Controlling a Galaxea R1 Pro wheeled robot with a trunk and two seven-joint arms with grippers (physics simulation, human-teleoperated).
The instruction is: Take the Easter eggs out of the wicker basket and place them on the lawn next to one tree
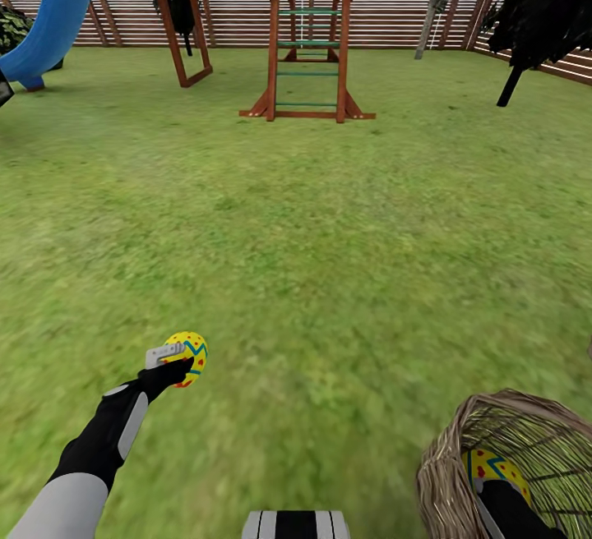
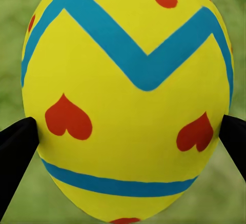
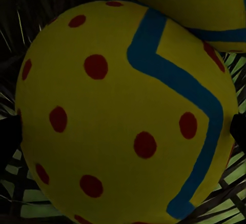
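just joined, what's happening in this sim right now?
The robot is emptying a wicker basket of Easter eggs on a garden lawn. Its left end effector holds one heart-marked egg clear of the grass, fingers on either side. The right arm reaches into the basket, its end effector closing in around a dotted egg, with another egg beside it. Whether that grip is closed is unclear. A wooden playset stands ahead by the fence.

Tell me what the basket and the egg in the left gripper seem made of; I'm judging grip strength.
The basket looks like woven wicker: brown strands with open gaps. The egg held by the left gripper looks hard and smooth, with a painted matte shell; plastic or real cannot be told.
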